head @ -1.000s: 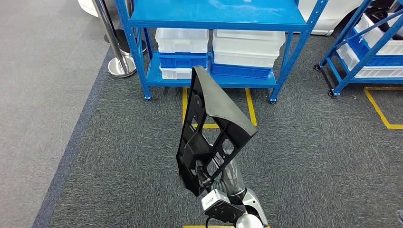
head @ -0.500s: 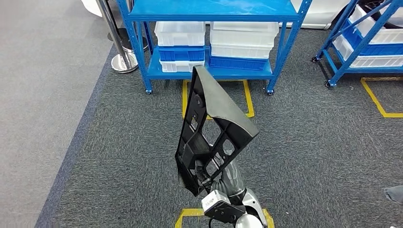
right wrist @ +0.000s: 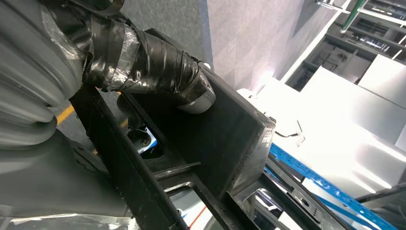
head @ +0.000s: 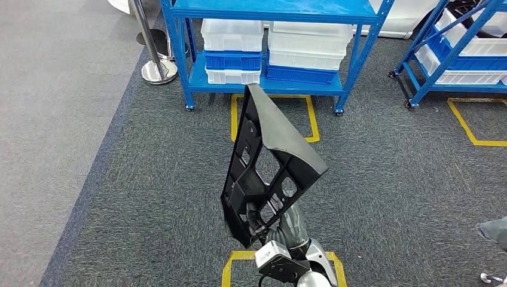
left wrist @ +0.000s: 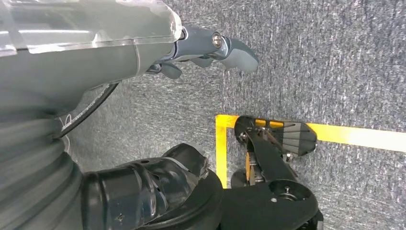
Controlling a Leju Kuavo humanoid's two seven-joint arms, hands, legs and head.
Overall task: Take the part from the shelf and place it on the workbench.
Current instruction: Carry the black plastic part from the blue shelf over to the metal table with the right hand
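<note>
The robot's right hand grips a large black moulded plastic part, a ribbed triangular frame with cut-out openings, by its lower end, holding it upright over dark grey carpet in the near centre of the scene. In the right wrist view a tape-wrapped thumb presses against the flat inner wall of the part, clamped on it; the other fingers are hidden behind the frame. The left hand hangs low above the carpet, holding nothing, its grey fingers loosely apart. Beyond the raised part, at the far centre, stands a blue metal shelf rack with stacked white and blue plastic bins on its lower tier. A second blue rack carrying bins sits at the far right, and a chrome stanchion post stands at the far left. Yellow floor tape marks a rectangle on the carpet just in front of the central rack.
</note>
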